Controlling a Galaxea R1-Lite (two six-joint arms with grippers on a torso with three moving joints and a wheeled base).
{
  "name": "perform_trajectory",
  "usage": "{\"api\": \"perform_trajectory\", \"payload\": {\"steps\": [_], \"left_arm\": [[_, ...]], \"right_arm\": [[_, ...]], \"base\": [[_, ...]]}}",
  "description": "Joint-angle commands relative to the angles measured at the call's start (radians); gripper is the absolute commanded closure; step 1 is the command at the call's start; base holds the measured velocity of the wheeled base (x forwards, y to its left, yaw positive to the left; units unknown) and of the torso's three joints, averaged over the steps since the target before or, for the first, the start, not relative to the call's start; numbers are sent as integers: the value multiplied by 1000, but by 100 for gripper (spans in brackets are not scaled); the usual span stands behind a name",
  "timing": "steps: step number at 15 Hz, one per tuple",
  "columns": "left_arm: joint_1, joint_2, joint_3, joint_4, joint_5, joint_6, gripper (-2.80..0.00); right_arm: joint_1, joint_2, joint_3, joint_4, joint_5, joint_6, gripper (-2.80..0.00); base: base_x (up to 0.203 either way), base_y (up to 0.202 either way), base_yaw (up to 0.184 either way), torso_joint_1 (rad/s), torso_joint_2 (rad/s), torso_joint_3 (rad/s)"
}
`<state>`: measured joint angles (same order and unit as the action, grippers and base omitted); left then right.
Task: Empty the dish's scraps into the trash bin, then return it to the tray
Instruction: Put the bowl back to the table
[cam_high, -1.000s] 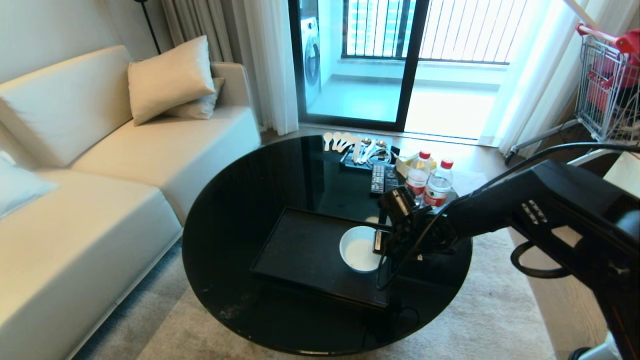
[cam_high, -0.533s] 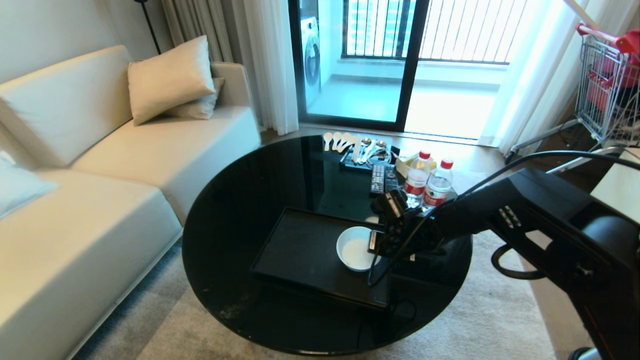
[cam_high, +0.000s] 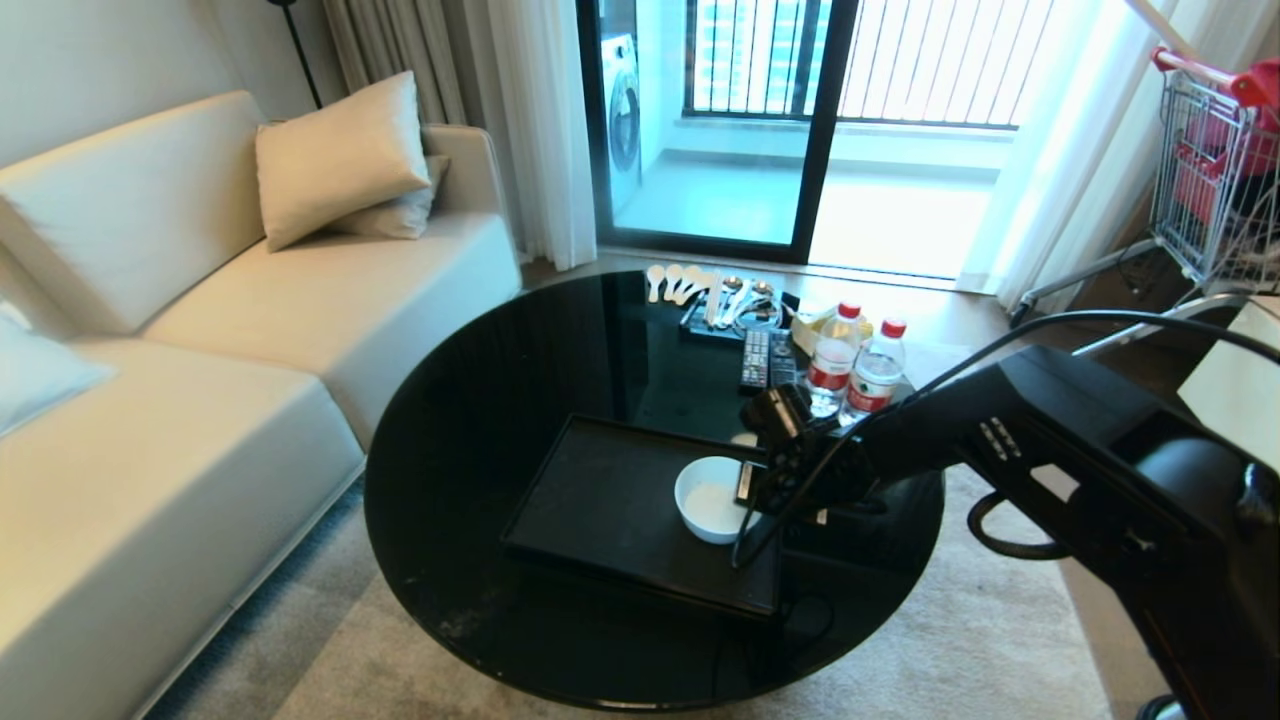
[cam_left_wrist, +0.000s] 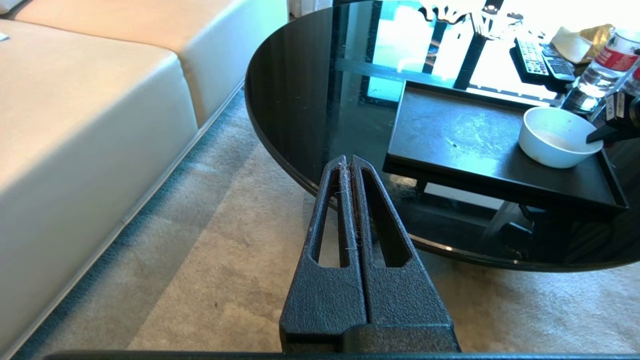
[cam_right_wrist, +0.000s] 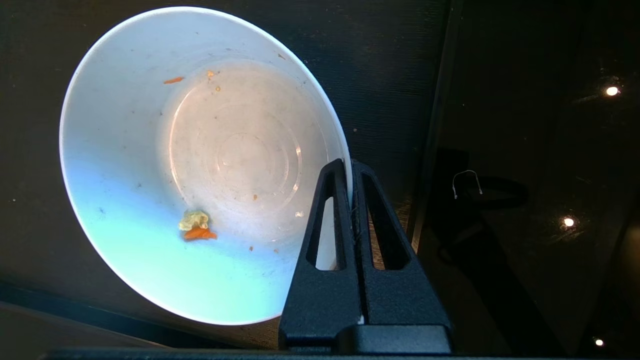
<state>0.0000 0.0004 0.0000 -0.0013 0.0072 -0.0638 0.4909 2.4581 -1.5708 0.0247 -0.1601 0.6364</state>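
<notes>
Right gripper (cam_right_wrist: 351, 167) pinches the rim of the dish (cam_right_wrist: 200, 160), nearly emptied, over the tray (cam_high: 600, 500) near its right edge; returning step; next, judged: lower, release.

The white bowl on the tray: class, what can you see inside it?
Inside the white bowl: one small orange-and-pale scrap and a few tiny orange flecks, otherwise bare. The right hand pinches the rim, covering a strip of the inner wall.
</notes>
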Motion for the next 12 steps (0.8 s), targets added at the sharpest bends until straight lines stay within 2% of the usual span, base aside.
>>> {"api": "perform_trajectory", "payload": {"steps": [1,5,6,12], "left_arm": [[0,0,0,0,0,-1,0],[0,0,0,0,0,-1,0],[0,0,0,0,0,-1,0],[0,0,0,0,0,-1,0]], "right_arm": [[-2,5,-8,1,-1,5,0],[-2,-1,-5,6,-1,8,0],[-3,-4,-5,8,-1,14,-280],[-2,-39,5,3,-12,17,-280]], "base": [[0,0,0,0,0,0],[0,0,0,0,0,0],[0,0,0,0,0,0],[0,0,0,0,0,0]]}}
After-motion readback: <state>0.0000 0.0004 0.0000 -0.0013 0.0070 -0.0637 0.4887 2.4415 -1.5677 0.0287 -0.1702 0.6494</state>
